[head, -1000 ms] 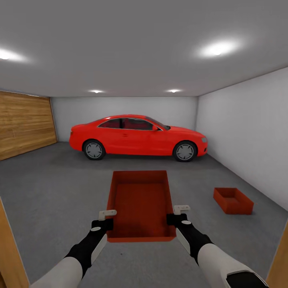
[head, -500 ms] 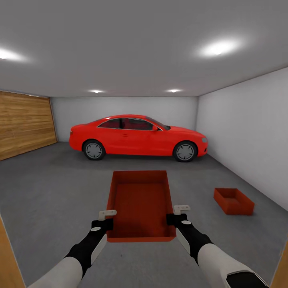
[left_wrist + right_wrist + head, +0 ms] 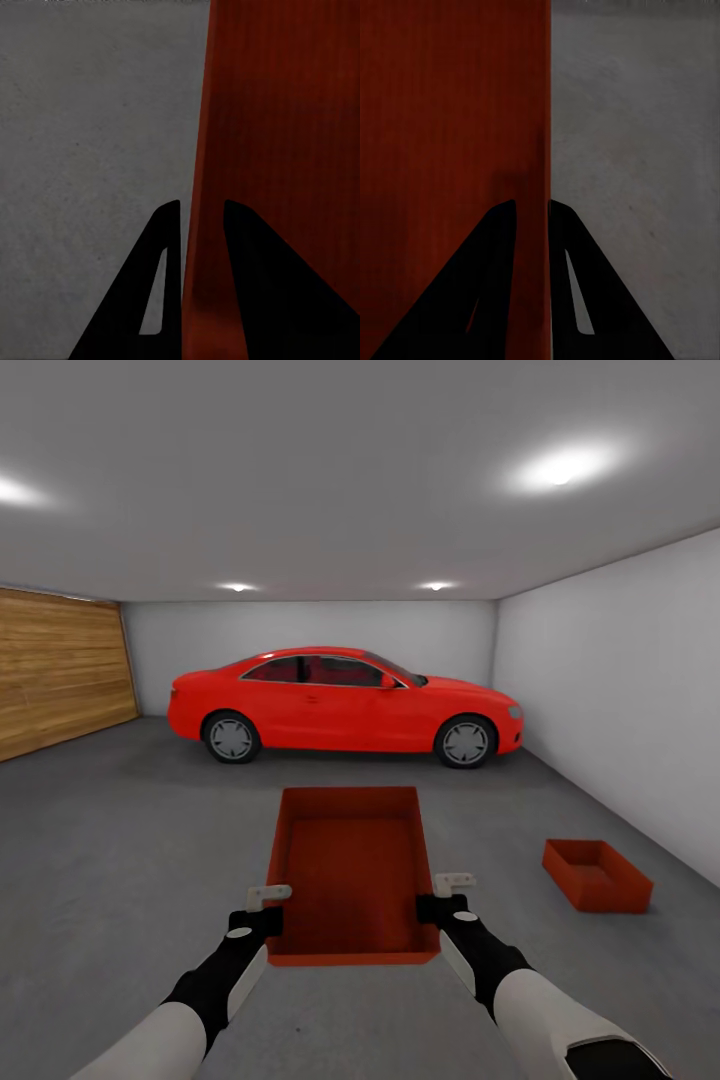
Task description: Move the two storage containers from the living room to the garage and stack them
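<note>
I hold one orange-red open-top storage container [image 3: 352,870] in front of me, above the dark grey floor [image 3: 130,840] of the garage. My left gripper [image 3: 268,905] is shut on its left wall [image 3: 196,225]. On the opposite wall [image 3: 540,187] my right gripper [image 3: 440,895] is shut too. Black fingers [image 3: 161,262] straddle the thin wall in both wrist views. The second storage container [image 3: 597,874] rests on the floor to the right, near the white wall.
A red car [image 3: 342,702] is parked across the far end. A wooden plank door [image 3: 55,670] covers the left wall. A plain white wall [image 3: 620,700] runs along the right. Open grey floor lies between me and the car.
The view has moved forward: the wooden door frame at both lower edges has slipped out of sight, and the container on the floor sits slightly lower and further right. My grip is unchanged.
</note>
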Motion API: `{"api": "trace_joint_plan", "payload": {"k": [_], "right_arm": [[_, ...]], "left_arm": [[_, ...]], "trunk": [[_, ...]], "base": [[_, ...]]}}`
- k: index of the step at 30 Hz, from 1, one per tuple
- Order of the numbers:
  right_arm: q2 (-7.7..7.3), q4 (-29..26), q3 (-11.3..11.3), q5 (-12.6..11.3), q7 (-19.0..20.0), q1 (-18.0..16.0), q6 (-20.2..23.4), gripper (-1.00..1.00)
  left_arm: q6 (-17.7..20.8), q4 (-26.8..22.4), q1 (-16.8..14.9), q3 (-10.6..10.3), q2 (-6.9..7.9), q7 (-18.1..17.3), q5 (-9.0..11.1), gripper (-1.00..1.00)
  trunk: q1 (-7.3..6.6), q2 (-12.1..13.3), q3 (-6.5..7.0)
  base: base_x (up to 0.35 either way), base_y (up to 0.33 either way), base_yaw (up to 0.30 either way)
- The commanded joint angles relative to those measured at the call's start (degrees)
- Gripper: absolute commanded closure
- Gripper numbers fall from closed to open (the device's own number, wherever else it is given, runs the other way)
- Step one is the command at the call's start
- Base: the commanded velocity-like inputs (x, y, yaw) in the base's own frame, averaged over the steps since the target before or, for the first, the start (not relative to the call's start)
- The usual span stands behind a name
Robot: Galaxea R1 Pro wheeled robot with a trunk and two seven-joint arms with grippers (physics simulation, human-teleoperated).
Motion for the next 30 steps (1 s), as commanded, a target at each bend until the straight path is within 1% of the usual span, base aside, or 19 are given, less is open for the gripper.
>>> {"api": "trace_joint_plan", "payload": {"k": [1, 30], "right_arm": [[-0.07, -0.3, 0.0, 0.2, -0.3, 0.0, 0.3, 1.00], [-0.07, -0.3, -0.1, 0.2, -0.3, 0.0, 0.4, 1.00]], "left_arm": [[0.4, 0.0, 0.0, 4.1, 2.81, 1.3, 0.3, 1.00], [0.5, 0.1, -0.1, 4.1, 2.81, 1.3, 0.3, 1.00]], "trunk": [[0.05, 0.0, -0.02], [0.05, 0.0, -0.02]], "base": [[0.323, 0.000, 0.000], [0.323, 0.000, 0.000]]}}
